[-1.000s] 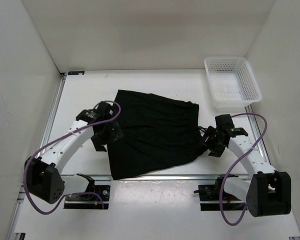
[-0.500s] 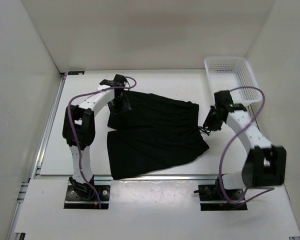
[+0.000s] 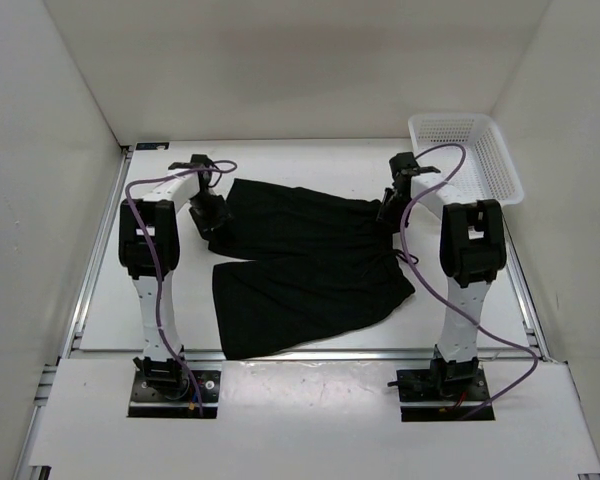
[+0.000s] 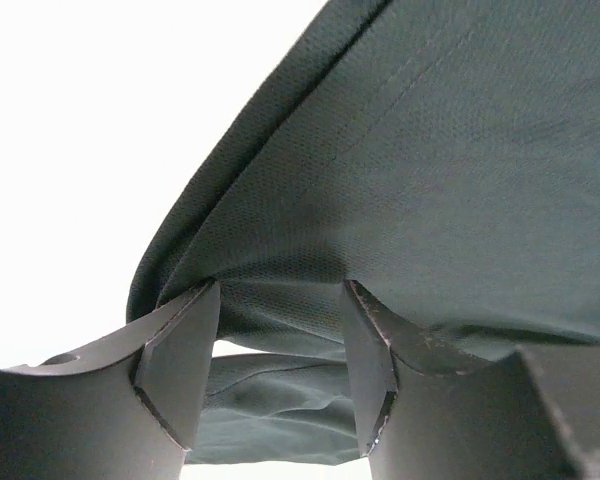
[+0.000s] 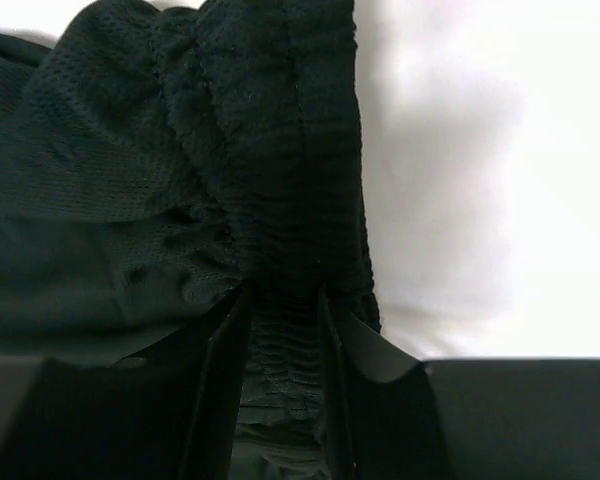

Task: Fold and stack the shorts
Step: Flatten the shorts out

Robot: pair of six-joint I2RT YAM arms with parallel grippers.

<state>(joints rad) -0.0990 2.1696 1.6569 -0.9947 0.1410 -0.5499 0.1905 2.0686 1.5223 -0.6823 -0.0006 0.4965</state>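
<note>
Shorts [image 3: 310, 275]: black, spread over the middle of the white table [image 3: 160, 300]; waistband to the right, both legs to the left; a notch of bare table shows between the legs at the left edge; the near leg lies flat
Left gripper [image 3: 209, 213]: at the far-left corner of the shorts; jaws part open over the hem of the far leg; seen from its wrist, dark cloth lies loose between the fingers [image 4: 180, 350] and runs away above them
Right gripper [image 3: 389, 206]: at the far-right corner of the shorts; jaws part open at the gathered waistband; seen from its wrist, ribbed elastic is bunched between the fingers [image 5: 220, 370]
Arms: both stretched out from the near edge toward the far side of the garment, one at each end; purple cables loop off each
Basket [image 3: 507, 165]: white mesh, in the far-right corner of the table; near the right gripper, not touching the shorts
</note>
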